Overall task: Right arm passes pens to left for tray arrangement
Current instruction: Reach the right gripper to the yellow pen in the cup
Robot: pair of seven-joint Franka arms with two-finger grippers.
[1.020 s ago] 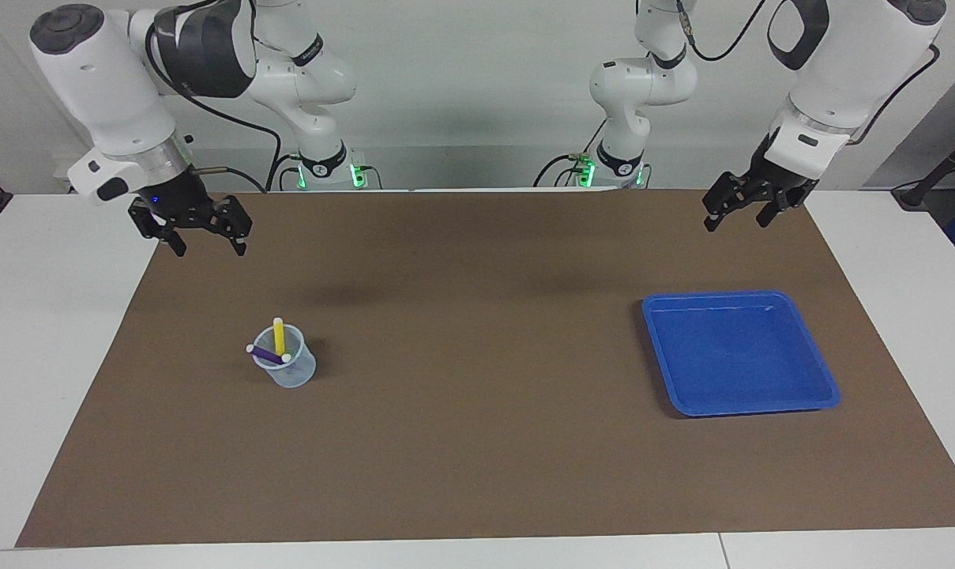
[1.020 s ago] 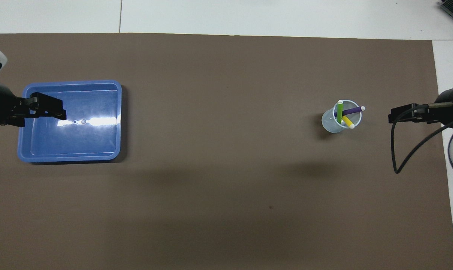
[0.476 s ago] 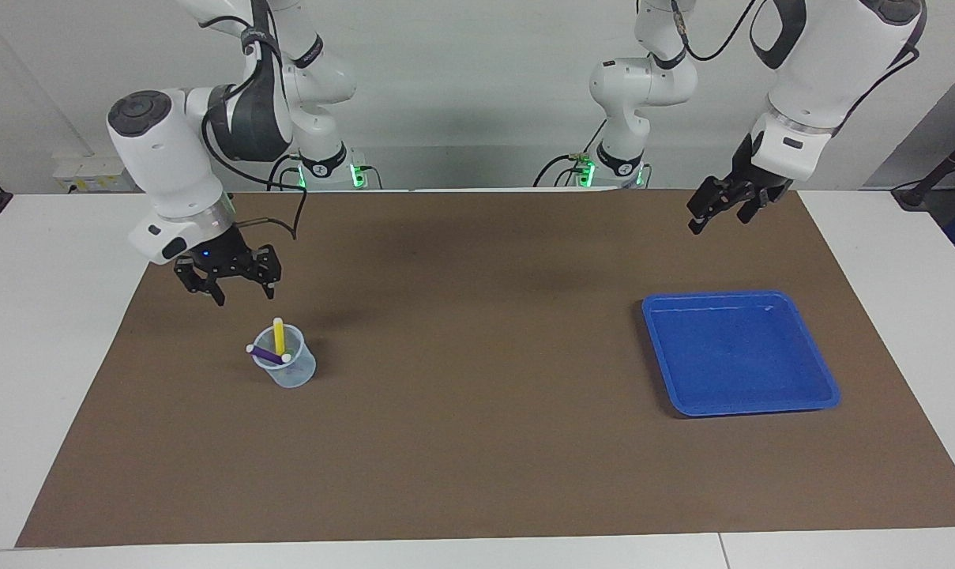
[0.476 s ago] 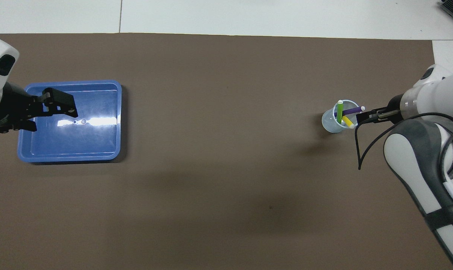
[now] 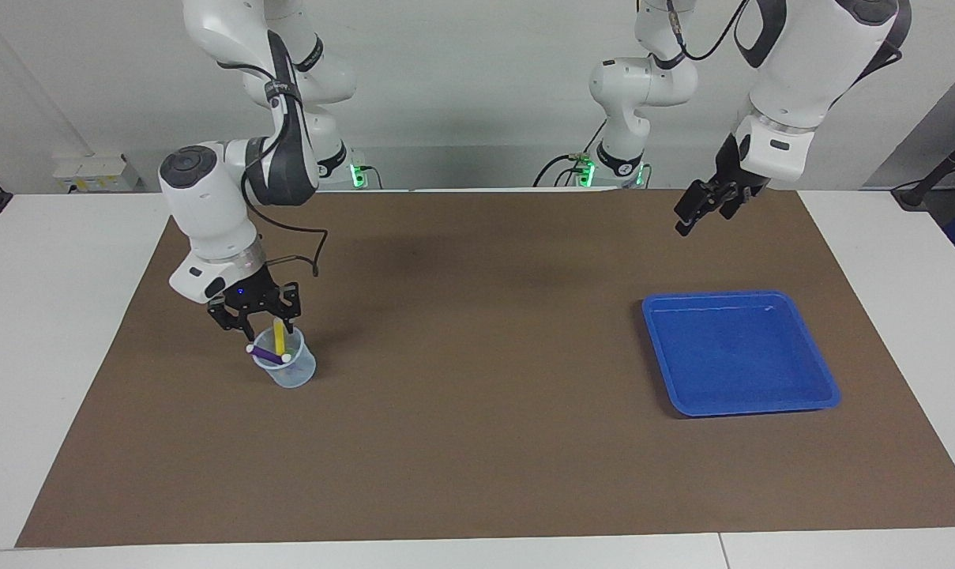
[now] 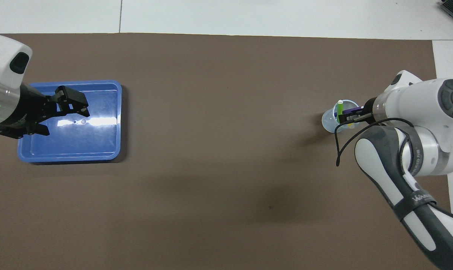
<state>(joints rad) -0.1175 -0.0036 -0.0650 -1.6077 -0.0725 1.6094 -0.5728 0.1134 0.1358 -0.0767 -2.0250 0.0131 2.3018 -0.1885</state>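
The pens are stood in a small clear cup on the brown mat, directly beneath the right gripper, whose jaws are seen spread apart around the top of the yellow pen without being clamped on it. The blue tray is set well apart, toward the left arm's end of the table. The left gripper is held high over the mat by the tray with its jaws apart, and nothing is held in them.
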